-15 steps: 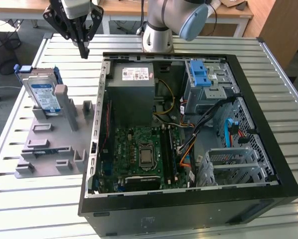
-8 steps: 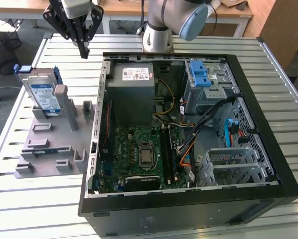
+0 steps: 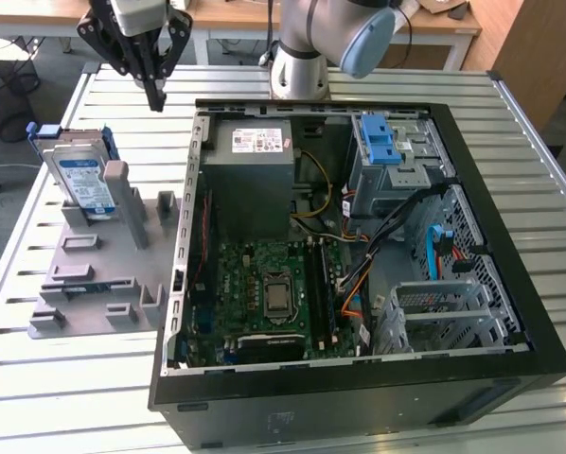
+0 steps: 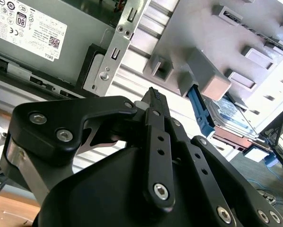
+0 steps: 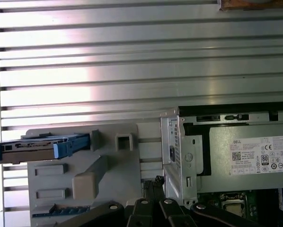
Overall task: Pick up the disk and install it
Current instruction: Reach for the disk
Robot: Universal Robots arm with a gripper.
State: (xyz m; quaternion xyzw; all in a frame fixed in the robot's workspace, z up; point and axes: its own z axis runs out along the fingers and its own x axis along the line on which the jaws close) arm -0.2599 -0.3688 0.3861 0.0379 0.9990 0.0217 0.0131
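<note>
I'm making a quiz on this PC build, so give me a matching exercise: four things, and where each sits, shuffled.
1 disk
2 gripper
3 power-supply box
4 blue latch

A in the air over the table
B propped in the grey holder
C inside the case, exterior view's right
D inside the case, exterior view's left

Pairs: 1-B, 2-A, 3-D, 4-C

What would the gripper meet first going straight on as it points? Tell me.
Pointing down, the gripper would probably meet the slatted table, in the gap between the grey fixture holding the disk and the computer case; depth is unclear.
</note>
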